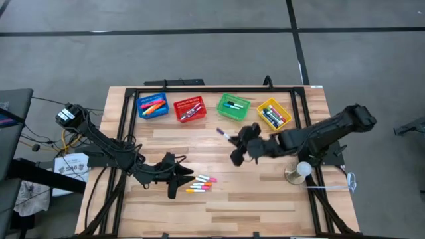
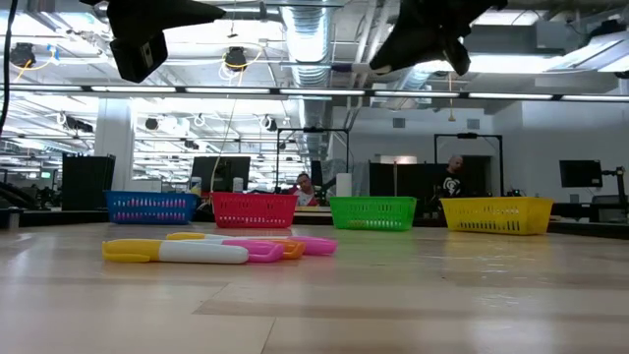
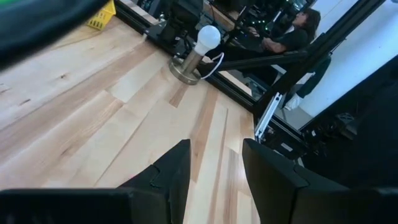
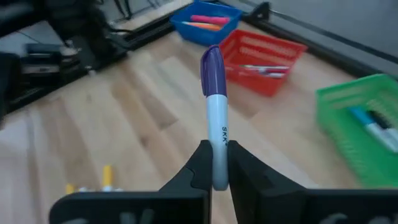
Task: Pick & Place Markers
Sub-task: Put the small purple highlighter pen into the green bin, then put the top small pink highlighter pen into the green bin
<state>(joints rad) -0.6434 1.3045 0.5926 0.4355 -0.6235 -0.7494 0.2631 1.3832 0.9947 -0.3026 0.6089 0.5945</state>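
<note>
my right gripper [image 4: 214,163] is clamped tight on a purple-capped marker [image 4: 214,118], cap end sticking out fwd, held in the air in front of the red basket [image 1: 189,109], between it and the green basket [image 1: 233,107]. my left gripper [image 3: 216,171] hangs w/ fingers apart, nothing in it, just beside the loose markers [image 1: 201,183], well out from the red basket. looks like pink, yellow, maybe orange.

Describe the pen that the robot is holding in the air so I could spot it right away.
Start at the row of four coloured baskets along the table's far edge, and look just in front of the green basket. There the right gripper is shut on a purple-capped marker. It is white-bodied, and unlike the other loose markers it is off the table.
</note>
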